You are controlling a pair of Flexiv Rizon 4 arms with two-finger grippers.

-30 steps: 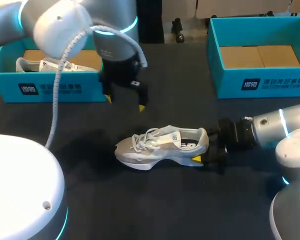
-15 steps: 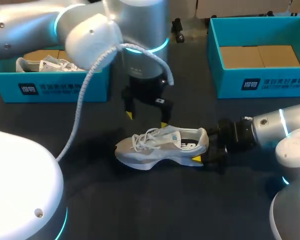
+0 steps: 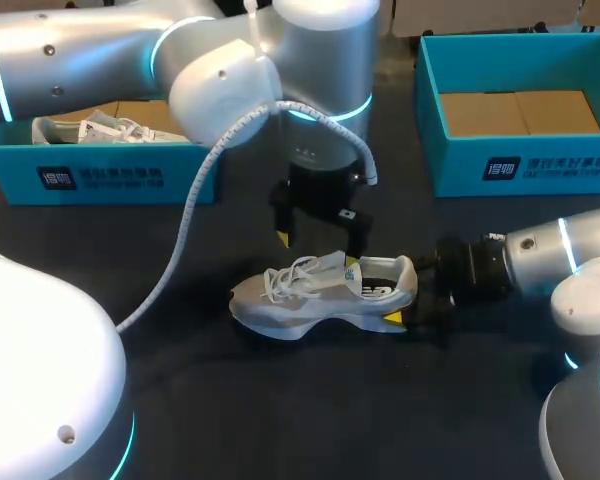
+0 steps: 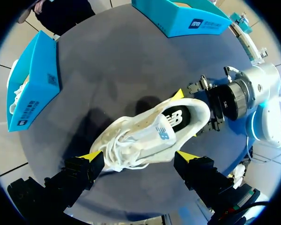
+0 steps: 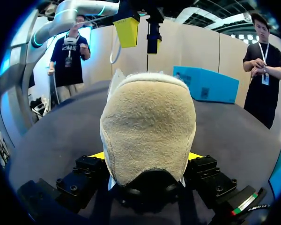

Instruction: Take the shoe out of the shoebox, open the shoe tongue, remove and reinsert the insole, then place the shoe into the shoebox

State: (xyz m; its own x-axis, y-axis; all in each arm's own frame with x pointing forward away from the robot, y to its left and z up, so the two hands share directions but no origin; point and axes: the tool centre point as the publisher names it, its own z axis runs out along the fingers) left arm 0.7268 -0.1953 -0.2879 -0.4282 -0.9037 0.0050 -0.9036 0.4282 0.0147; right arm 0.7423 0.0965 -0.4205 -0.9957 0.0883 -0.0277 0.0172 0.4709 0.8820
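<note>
A white and beige shoe (image 3: 315, 295) stands on its sole mid-table, toe to the left. My right gripper (image 3: 408, 298) is shut on its heel, and the right wrist view shows the heel (image 5: 147, 131) filling the gap between the right gripper's (image 5: 147, 157) two yellow-tipped fingers. My left gripper (image 3: 318, 248) hangs open just above the tongue and laces. In the left wrist view its fingers straddle the shoe (image 4: 150, 133) without touching it, with the left gripper (image 4: 138, 155) over the laces. The insole is inside the dark opening, clearly visible.
A teal shoebox (image 3: 100, 178) at the back left holds a second white shoe (image 3: 80, 128). Another teal shoebox (image 3: 520, 165) at the back right has only cardboard in its bottom. The left arm's cable (image 3: 195, 190) loops above the table.
My left arm has swung right and down from in front of the left box to just over the shoe's tongue. The right gripper and the shoe have not moved.
</note>
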